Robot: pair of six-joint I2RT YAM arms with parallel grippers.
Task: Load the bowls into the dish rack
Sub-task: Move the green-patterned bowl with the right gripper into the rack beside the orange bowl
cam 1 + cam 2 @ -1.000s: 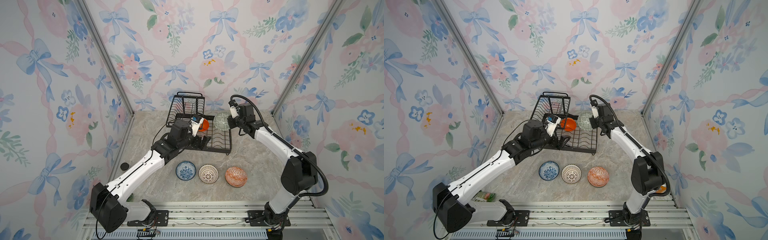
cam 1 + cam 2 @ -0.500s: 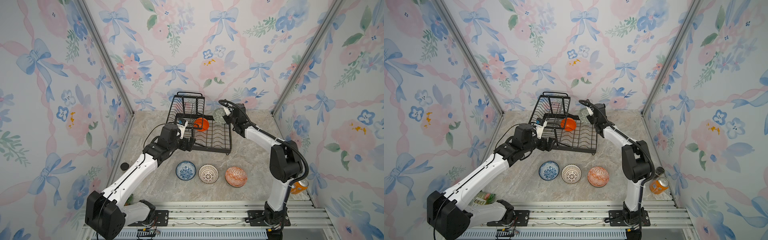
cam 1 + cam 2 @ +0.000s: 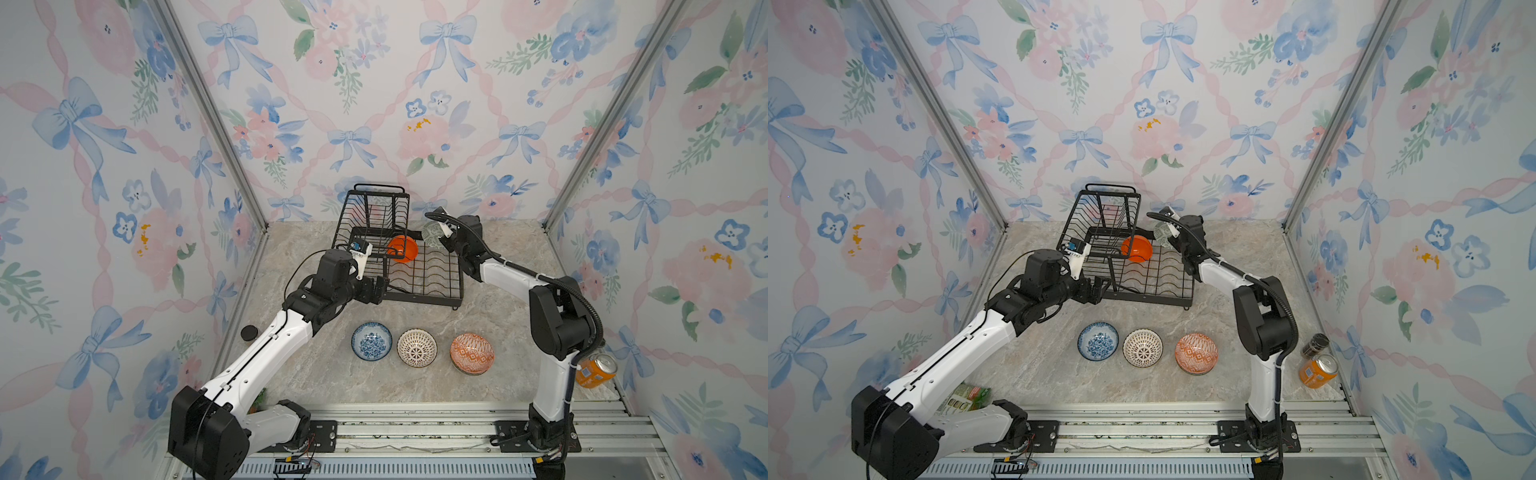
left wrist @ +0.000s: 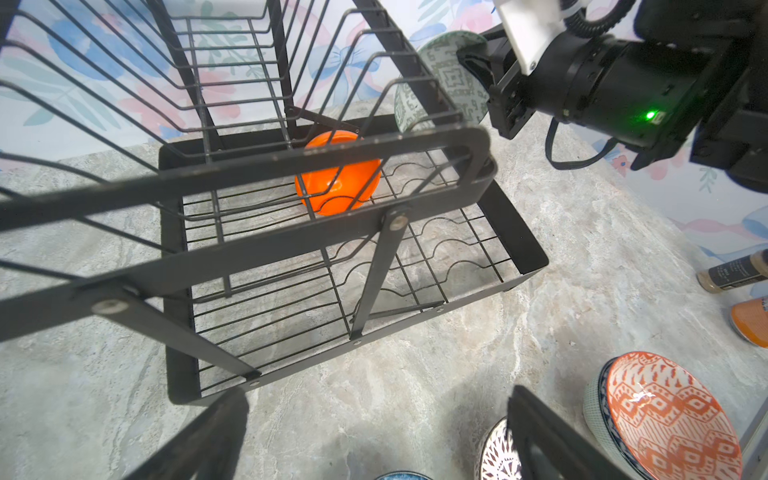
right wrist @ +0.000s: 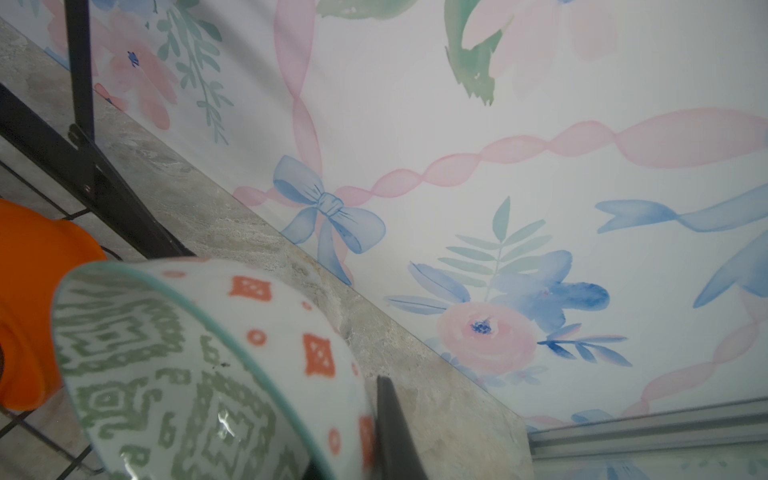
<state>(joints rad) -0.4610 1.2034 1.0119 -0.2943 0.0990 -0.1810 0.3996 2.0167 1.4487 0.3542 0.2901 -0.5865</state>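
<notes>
Our right claw [image 4: 473, 68] clamps green bowl [image 4: 445, 85] by the rim, tilted edge-on to slot into rack [image 3: 419, 300] beside orange bowl [image 3: 402, 249]; left claw [image 3: 380, 287] gapes empty at rack's near corner.

Top views: high, front, looking down; wrist cams close; all share dish rack [image 3: 417, 296].
</notes>
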